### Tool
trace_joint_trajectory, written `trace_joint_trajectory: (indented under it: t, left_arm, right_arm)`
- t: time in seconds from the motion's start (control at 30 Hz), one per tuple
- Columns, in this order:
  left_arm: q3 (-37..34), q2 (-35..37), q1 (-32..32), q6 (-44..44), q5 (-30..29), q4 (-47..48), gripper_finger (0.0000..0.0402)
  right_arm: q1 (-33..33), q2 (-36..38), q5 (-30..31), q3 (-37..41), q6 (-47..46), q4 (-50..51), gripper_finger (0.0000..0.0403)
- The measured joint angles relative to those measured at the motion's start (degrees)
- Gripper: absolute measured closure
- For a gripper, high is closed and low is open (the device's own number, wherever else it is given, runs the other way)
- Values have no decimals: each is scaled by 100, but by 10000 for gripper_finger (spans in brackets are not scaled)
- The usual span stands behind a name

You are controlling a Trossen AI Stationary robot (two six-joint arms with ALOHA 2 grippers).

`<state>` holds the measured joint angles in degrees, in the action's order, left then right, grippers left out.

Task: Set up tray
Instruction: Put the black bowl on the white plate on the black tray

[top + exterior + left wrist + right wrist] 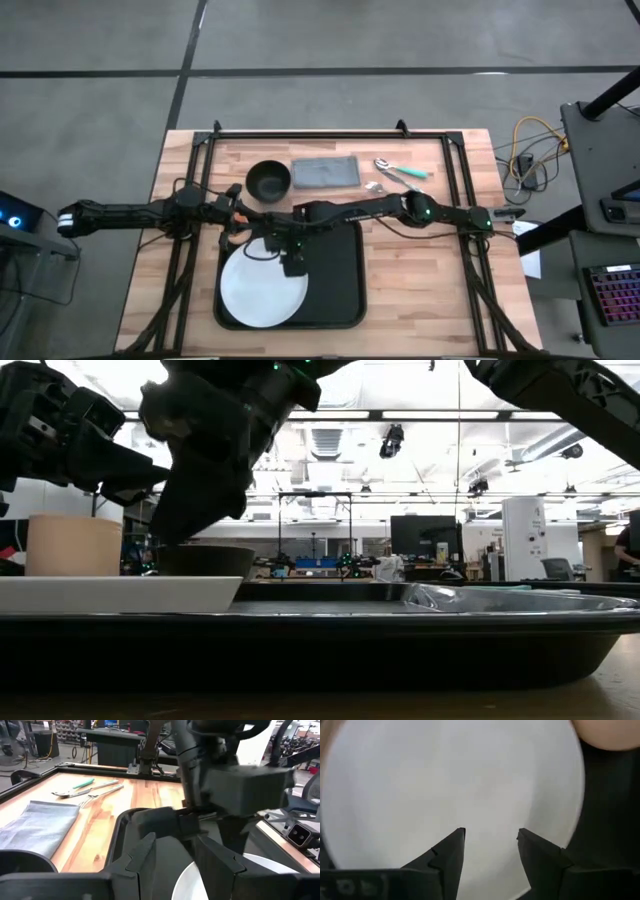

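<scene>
The black tray (340, 285) lies on the near middle of the wooden table. A round white plate (262, 290) rests flat in its left part. My right gripper (491, 840) hangs open over the plate's far edge (287, 262), fingers slanting down, and I see no touch in the low view (200, 500). My left gripper (175, 860) stands open over the tray near its far left corner (238, 208), pointing roughly level at the right arm, with nothing between its fingers.
A black bowl (268, 180), a grey folded cloth (325, 173) and cutlery (398, 172) lie along the far side. A tan cup (72, 545) stands behind the plate's left end. A black frame (330, 133) borders the table. Bare wood lies right of the tray.
</scene>
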<state>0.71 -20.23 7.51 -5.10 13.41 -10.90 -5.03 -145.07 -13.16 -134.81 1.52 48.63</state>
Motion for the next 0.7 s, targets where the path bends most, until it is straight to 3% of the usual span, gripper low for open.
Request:
trace_joint_trajectory:
  t: [0.3,0.43,0.53,0.7]
  left_arm:
    - [-2,0,2,2,-2,0,283]
    - [-2,0,2,2,-4,0,283]
    - [-4,0,1,2,-5,0,283]
    - [-4,0,2,2,-7,0,283]
  right_arm:
    - [-70,76,-107,65,156,269,230]
    - [-79,373,-106,477,173,81,232]
    - [-78,938,-132,1329,270,-430,231]
    - [8,2469,-386,3900,100,-3116,230]
